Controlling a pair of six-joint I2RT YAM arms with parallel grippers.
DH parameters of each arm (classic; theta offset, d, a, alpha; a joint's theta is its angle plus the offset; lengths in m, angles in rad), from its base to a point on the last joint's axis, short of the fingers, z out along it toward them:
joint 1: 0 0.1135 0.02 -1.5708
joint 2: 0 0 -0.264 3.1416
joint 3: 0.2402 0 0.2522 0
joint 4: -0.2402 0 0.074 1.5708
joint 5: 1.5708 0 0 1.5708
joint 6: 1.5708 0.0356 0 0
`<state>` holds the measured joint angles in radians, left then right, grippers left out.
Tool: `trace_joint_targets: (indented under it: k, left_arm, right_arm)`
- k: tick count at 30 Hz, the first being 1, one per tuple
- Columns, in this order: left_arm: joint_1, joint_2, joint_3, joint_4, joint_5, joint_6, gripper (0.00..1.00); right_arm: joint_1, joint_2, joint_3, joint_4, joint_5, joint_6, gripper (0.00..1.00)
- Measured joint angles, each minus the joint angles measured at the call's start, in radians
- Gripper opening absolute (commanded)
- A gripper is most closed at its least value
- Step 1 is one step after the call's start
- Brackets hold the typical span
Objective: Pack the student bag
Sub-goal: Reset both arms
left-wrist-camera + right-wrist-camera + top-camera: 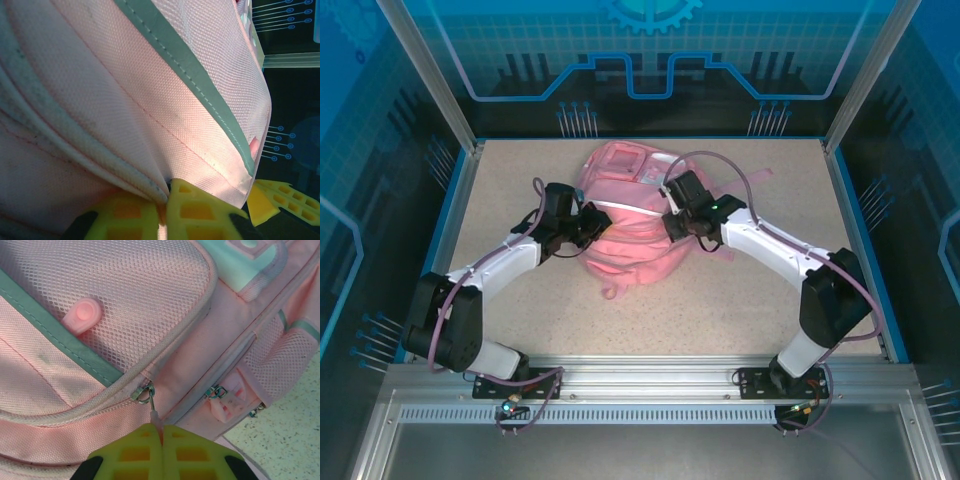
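The student bag point(632, 205), pink with pale green strips, lies in the middle of the table between both arms. My left gripper point(588, 228) is at its left side. In the left wrist view its yellow jaws point(166, 200) are shut on a fold of the bag's fabric point(150, 125), next to a piped seam. My right gripper point(672, 222) is at the bag's right side. There the jaws point(162, 432) are shut on the pale pull tab point(156, 416) of a zipper slider point(144, 393) at the corner of the mesh pocket point(125, 295).
A second zipper with a pink pull point(222, 402) sits to the right of the held one. Bare speckled tabletop point(285, 435) lies beyond the bag. Metal frame posts and blue walls point(460, 140) ring the table. A pink strap point(750, 180) trails off to the bag's right.
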<state>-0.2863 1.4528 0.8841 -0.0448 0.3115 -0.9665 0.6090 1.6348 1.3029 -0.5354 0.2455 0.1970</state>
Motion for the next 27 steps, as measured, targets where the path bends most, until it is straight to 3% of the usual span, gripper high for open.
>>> trace_joint_targets:
  k: [1,4,9,10,14,19,23,27]
  left_arm:
    - [0.000,-0.001,0.001,-0.006,0.002,0.011,0.52]
    - [0.011,-0.029,0.004,-0.069,-0.008,0.064,0.71]
    - [0.048,-0.126,0.045,-0.206,-0.110,0.166,0.93]
    - [0.061,-0.156,0.055,-0.229,-0.156,0.196,0.98]
    - [0.108,-0.265,0.062,-0.272,-0.371,0.290,0.99]
    - [0.172,-0.364,-0.063,-0.171,-0.674,0.422,0.99]
    - [0.233,-0.355,-0.219,-0.047,-0.799,0.518,0.99]
    - [0.272,-0.290,-0.311,0.090,-0.822,0.618,0.99]
  right_arm:
    - [-0.011,0.000,0.000,0.003,-0.023,0.004,0.23]
    - [-0.060,-0.011,-0.016,0.043,-0.018,0.012,0.68]
    - [-0.107,-0.156,-0.119,0.087,0.042,0.021,0.99]
    - [-0.110,-0.208,-0.143,0.097,0.066,0.028,1.00]
    - [-0.158,-0.367,-0.215,0.157,0.164,0.026,1.00]
    - [-0.282,-0.481,-0.387,0.303,0.301,0.019,1.00]
    - [-0.357,-0.492,-0.555,0.403,0.341,0.006,1.00]
    - [-0.401,-0.466,-0.668,0.512,0.356,-0.024,1.00]
